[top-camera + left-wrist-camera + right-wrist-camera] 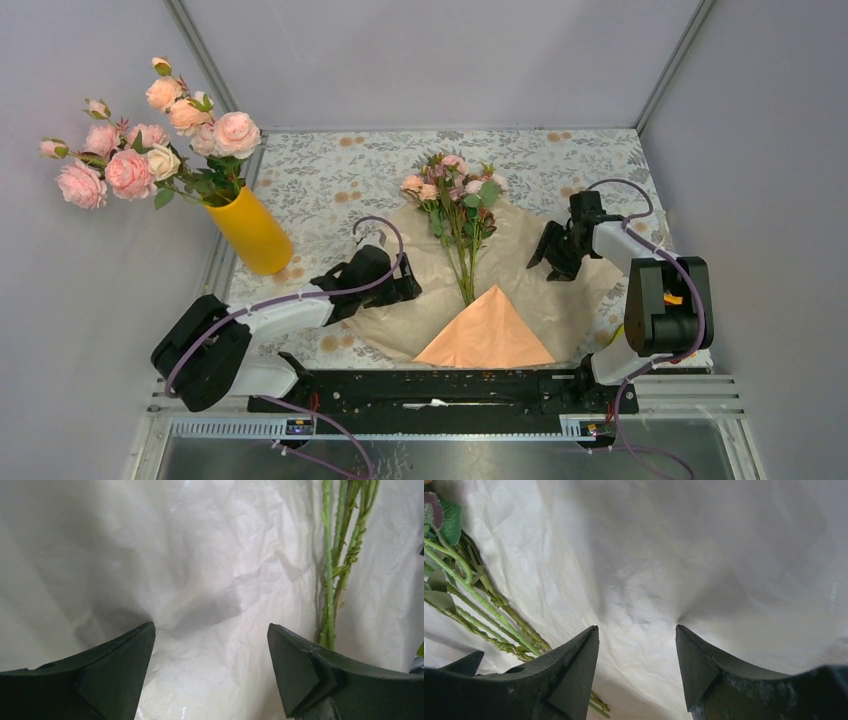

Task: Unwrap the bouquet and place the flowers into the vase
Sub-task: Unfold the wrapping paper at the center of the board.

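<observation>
Vase [255,232] stands at left of frame on the tabletop [330,170], with big pink roses [150,140] in it. My left tool [405,290] is open and empty, over the left half of the spread bouquet wrap [520,250]. Flowers [455,205] lie centre frame on the wrap, stems toward its orange corner. Right tool [548,262] is open and empty, over the wrap's right half.

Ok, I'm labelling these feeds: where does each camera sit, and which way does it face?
Top external: above, behind the arms, looking down on both arms, the flowers and the vase.
Left wrist: on the left hand, facing paper; own fingers show.
Right wrist: on the right hand, likewise.
Both wrists share the green stems.
</observation>
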`<state>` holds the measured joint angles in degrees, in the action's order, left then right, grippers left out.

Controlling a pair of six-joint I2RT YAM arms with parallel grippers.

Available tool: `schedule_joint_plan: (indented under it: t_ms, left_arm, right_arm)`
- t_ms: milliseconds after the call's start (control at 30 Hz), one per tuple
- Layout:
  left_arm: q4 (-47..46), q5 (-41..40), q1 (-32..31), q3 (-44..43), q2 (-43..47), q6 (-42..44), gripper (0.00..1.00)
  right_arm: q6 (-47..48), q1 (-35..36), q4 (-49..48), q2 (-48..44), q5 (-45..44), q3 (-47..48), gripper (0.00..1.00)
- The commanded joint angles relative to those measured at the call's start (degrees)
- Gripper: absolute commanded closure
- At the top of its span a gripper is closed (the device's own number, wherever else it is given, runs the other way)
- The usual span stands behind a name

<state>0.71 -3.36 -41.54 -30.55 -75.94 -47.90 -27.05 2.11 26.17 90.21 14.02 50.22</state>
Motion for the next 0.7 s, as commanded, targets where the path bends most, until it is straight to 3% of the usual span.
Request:
schedule_joint_plan:
  t_ms: [0, 167, 300, 400, 667]
  left_arm:
    - [3.5, -4.1, 1.9, 2.2, 5.8, 0.8, 0.08]
    - [10.3, -7.9, 3.1, 0.5, 13.0, 3.9, 0.08]
    - [15.3, -8.6, 3.0, -6.1, 15.4, 7.9, 0.08]
    - [17.7, -6.5, 3.1, -11.8, 13.5, 11.2, 0.08]
    - [11.1, -1.2, 0.5, -16.4, 3.8, 11.6, 0.08]
  right_arm:
    - [2.4, -1.7, 2.4, -2.7, -1.9, -0.2, 0.34]
    - [5.3, -3.4, 5.1, -6.2, -3.7, 0.8, 0.29]
    - [5.9, -3.2, 5.0, -10.7, -1.2, -0.3, 0.26]
    - [4.1, -1.5, 4.8, -13.3, -0.8, -1.6, 0.16]
    - [-4.0, 11.6, 0.6, -14.8, -5.3, -5.0, 0.14]
